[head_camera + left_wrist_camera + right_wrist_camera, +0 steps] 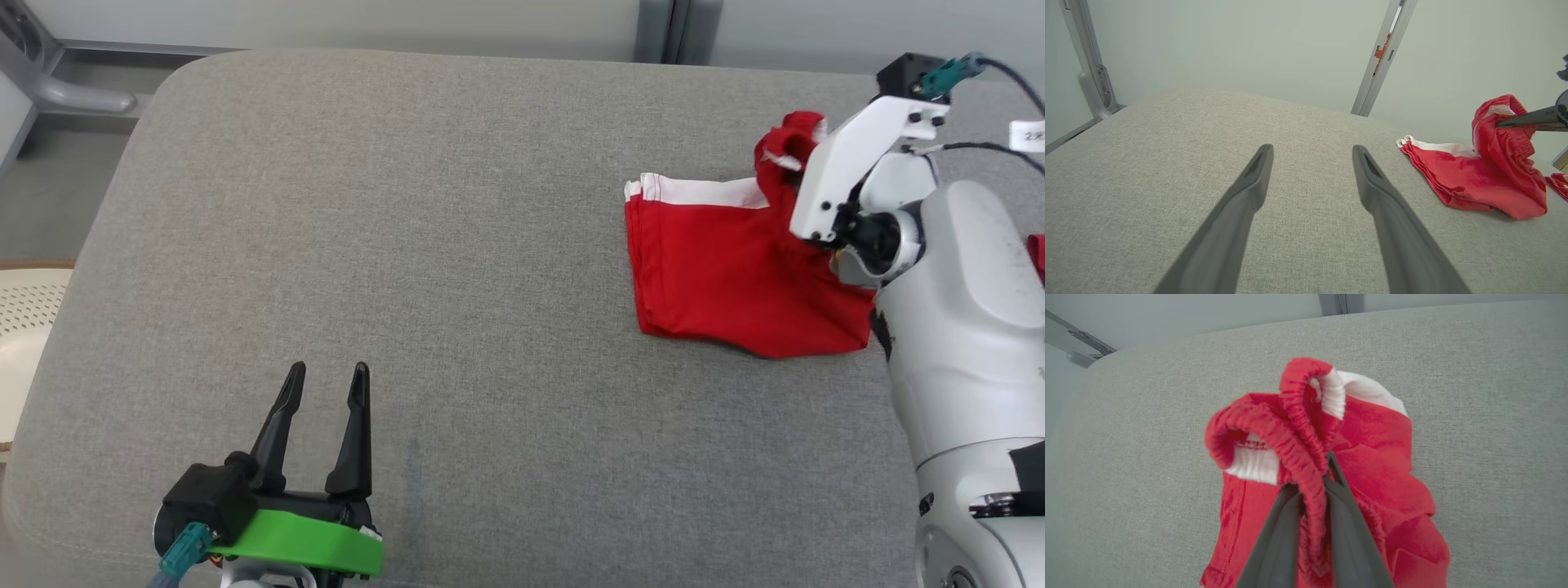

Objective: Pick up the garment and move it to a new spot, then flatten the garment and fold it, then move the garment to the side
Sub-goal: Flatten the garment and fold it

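Note:
The garment is a pair of red shorts with white trim, folded, lying at the right of the grey cushioned surface. Its elastic waistband end is lifted off the surface. My right gripper is shut on that waistband, red gathered fabric pinched between the dark fingers. From the left wrist view the garment hangs from the right gripper while its folded legs rest on the surface. My left gripper stands open at the lower left, far from the garment, with nothing between its fingers.
The grey surface has a rounded far-left corner and a front edge near the left arm. A pale perforated basket sits beyond the left edge. A metal frame post stands behind. Another bit of red cloth shows at the far right.

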`<state>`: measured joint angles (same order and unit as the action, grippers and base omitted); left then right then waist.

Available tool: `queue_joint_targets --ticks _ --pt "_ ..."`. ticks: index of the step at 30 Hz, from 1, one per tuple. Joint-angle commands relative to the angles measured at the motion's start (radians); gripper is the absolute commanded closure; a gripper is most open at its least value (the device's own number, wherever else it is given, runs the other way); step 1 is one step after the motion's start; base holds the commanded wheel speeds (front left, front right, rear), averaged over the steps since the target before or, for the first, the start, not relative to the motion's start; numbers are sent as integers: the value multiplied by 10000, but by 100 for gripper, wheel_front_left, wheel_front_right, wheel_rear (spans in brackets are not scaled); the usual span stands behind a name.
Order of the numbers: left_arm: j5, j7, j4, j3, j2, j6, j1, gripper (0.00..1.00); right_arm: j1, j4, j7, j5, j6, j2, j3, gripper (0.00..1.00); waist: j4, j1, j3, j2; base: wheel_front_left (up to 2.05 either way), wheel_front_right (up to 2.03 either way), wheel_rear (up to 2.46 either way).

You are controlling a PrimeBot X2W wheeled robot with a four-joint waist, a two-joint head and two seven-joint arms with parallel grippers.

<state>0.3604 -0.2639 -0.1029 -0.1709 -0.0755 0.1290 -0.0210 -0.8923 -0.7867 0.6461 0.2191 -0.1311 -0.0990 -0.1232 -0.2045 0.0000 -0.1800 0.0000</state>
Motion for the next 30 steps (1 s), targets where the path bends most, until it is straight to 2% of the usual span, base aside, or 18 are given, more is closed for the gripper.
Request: queue_joint_targets --ticks 1,6,13,17,18,19,20,26,30 --pt "72 4 -36 -19 -106 17 78 0 160 48 -54 109 12 85 180 100 -58 0 3 0 0 0 0" --pt "160 4 -52 0 -179 17 3 0 390 -109 -369 156 12 296 796 100 -158 0 -64 0 0 0 0" --pt "211 4 -78 -87 -134 17 -121 0 282 -908 -1004 147 10 443 945 100 -322 0 -165 0 0 0 0" --pt "238 4 -129 -164 -124 17 -186 0 105 -1457 -1323 529 10 481 1197 100 -430 0 -177 0 0 0 0" --pt "245 5 -143 -177 -124 17 -205 0 72 -1549 -1428 722 10 484 1341 82 -456 0 -175 0 0 0 0" --pt "249 4 -159 -194 -126 17 -217 0 47 -1664 -1536 988 10 484 1528 13 -481 0 -170 0 0 0 0" --pt "256 4 -167 -198 -126 17 -219 0 36 -1754 -1635 1373 10 486 1688 0 -499 0 -161 0 0 0 0" --pt "235 4 -195 -87 -150 18 -173 0 -230 -1900 -2186 3203 10 470 2609 0 -420 0 -41 0 0 0 0" --pt "180 4 -147 -4 -166 18 -84 0 -493 -1265 -2823 4394 9 467 2739 0 -272 0 125 0 0 0 0"
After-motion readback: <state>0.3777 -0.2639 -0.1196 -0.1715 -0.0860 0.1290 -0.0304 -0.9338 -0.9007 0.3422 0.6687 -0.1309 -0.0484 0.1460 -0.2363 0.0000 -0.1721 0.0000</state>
